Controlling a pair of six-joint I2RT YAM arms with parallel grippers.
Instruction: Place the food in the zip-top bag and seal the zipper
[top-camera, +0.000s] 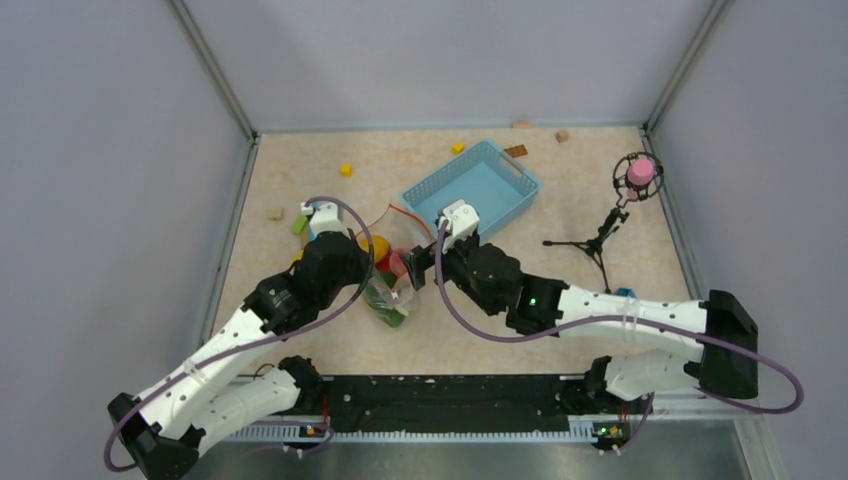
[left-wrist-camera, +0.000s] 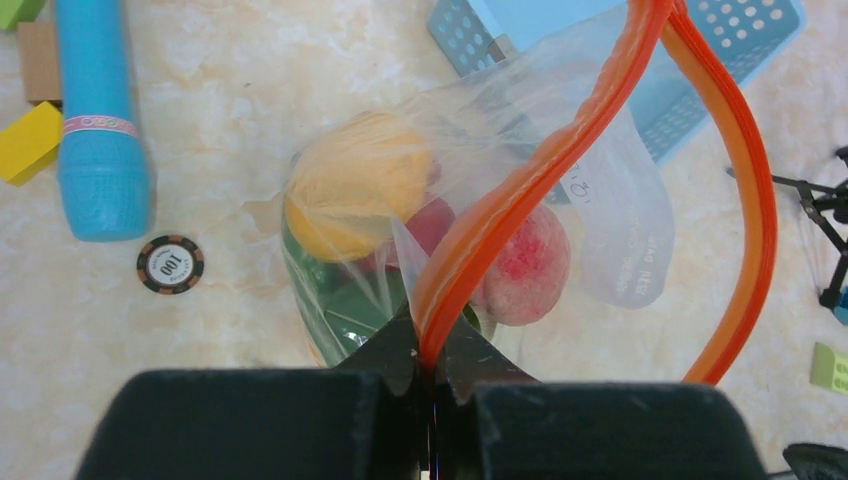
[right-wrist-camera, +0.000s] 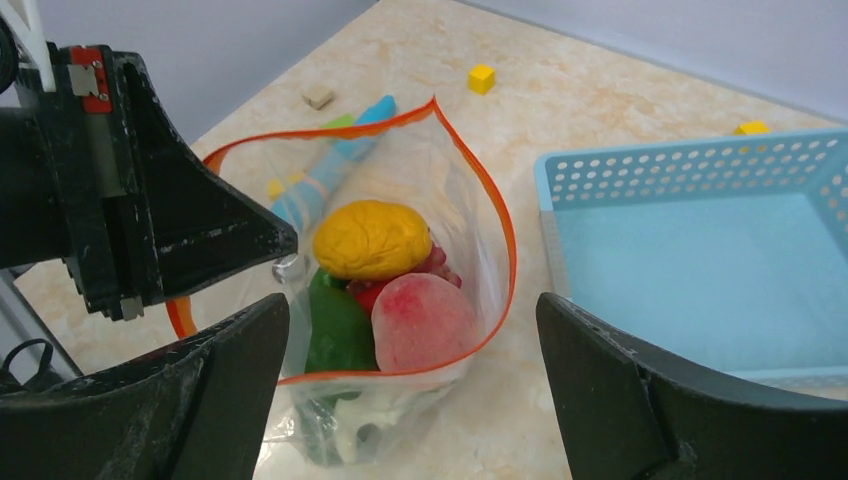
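The clear zip-top bag (top-camera: 395, 300) lies between my two grippers with its mouth open. Inside it are a yellow mango (right-wrist-camera: 372, 238), a pink peach (right-wrist-camera: 422, 322), a green pepper (right-wrist-camera: 335, 325) and a red tomato (left-wrist-camera: 432, 225). Its orange-red zipper (left-wrist-camera: 560, 150) loops wide open. My left gripper (left-wrist-camera: 435, 350) is shut on one end of the zipper strip; it also shows in the right wrist view (right-wrist-camera: 200, 235). My right gripper (right-wrist-camera: 415, 390) is open, its jaws straddling the near lip of the bag without touching it.
A light-blue mesh basket (top-camera: 500, 165) stands just behind the bag. A light-blue stick (left-wrist-camera: 100, 130), a poker chip (left-wrist-camera: 170, 264) and a yellow block (left-wrist-camera: 30, 140) lie to the left. A small tripod with a pink ball (top-camera: 637, 175) stands at the right. Small blocks (top-camera: 345, 169) dot the far table.
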